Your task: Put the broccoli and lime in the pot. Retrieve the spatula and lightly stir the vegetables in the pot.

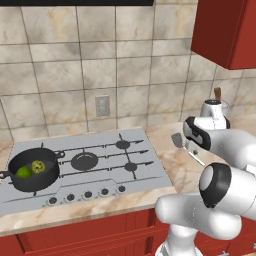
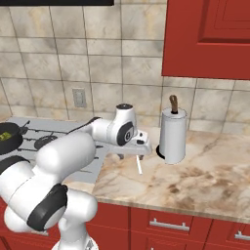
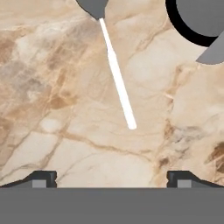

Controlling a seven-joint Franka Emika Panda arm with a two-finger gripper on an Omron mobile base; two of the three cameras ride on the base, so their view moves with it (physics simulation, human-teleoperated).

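Note:
The dark pot [image 1: 32, 170] stands on the stove's front left burner. Inside it lie the smooth green lime [image 1: 23, 172] and the lumpy yellowish broccoli [image 1: 38, 166]. The spatula [image 3: 117, 74] lies flat on the marble counter right of the stove, its grey blade [image 3: 92, 6] at the far end and its white handle pointing toward me. In the base views its blade [image 1: 176, 140] and handle [image 2: 139, 166] show beside my hand. My gripper [image 3: 111, 179] hovers open above the counter just short of the handle's tip, holding nothing; its fingertips [image 3: 43, 177] stand wide apart.
A paper towel roll on a dark-based holder [image 2: 173, 136] stands just right of the spatula, and its base [image 3: 197, 22] is close to the blade. The stove [image 1: 100, 165] has several burners and a row of knobs. Red cabinets [image 2: 210, 39] hang above.

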